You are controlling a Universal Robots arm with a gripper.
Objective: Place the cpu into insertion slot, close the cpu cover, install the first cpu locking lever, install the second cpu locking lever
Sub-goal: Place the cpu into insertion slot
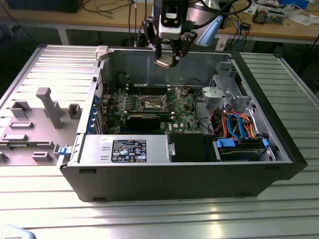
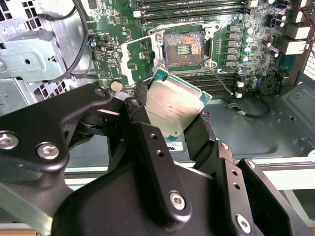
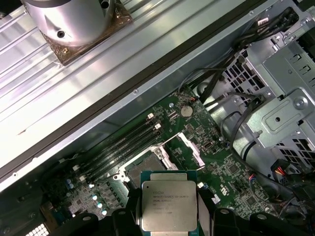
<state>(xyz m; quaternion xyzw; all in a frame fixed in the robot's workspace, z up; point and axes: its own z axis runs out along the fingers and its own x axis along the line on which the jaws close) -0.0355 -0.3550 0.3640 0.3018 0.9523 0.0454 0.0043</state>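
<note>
Gripper: the gripper (image 2: pixel 172 112) sat closest to the lens in the second wrist view, its black linkages in the foreground. Its jaws were pinching the cpu by two opposite edges.
Table: a ribbed metal table (image 1: pixel 149 214) carried the whole job.
Computer case: an open black tower case (image 1: pixel 174 174) lay on its side on the table, with the arm hanging above its far wall in the exterior view.
Motherboard: the green motherboard (image 1: pixel 185 105) lay flat on the floor of the case.
Insertion slot: the insertion slot (image 2: pixel 183 49) was bare, a dark square inside a thin metal rim. Nothing was seated in it.
Cpu cover: the cpu cover (image 3: pixel 193 149) appeared swung open beside the slot, a thin silvery frame clear of the socket.
Cpu: the cpu (image 2: pixel 172 105) was in the air, well above the board and short of the slot. Its metal top faced the wrist cameras and it was slightly tilted.
Handling: the chip looked light, stiff and flat. Its smooth metal lid would likely slip under a loose pinch.
Fragility: the underside contacts and the socket's pin field were probably the delicate parts, so pressing or sliding would risk damage.
Hold: the edges of its green substrate seemed the right place to grip, which was where the jaws bore.
</note>
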